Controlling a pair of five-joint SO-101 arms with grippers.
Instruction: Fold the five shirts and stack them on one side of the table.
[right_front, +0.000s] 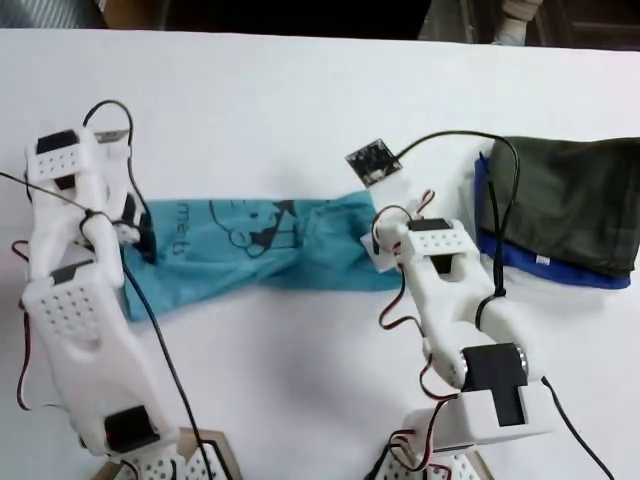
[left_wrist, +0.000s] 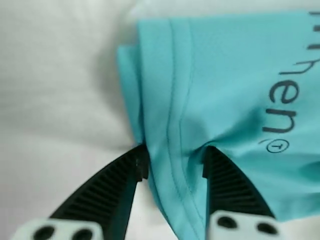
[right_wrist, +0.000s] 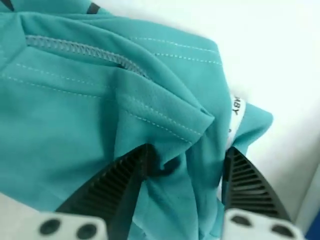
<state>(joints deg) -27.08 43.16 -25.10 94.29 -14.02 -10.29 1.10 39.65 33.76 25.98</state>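
A teal shirt (right_front: 250, 245) with a dark print lies stretched in a long, twisted band across the white table (right_front: 300, 90). My left gripper (right_front: 135, 235) is at its left end, open around the folded hem (left_wrist: 170, 115), the cloth between the black fingers (left_wrist: 125, 175). At the right end my right gripper (right_front: 375, 250) is shut on a bunched fold of the shirt (right_wrist: 75, 100), near a white label (right_wrist: 237, 107). The left gripper (left_wrist: 175, 162) and right gripper (right_wrist: 187, 160) both have cloth between their fingers.
At the right edge sits a stack of folded shirts, a dark green one (right_front: 570, 200) on top of a blue one (right_front: 540, 262). A small black circuit board (right_front: 373, 160) with a black cable is mounted on the right gripper.
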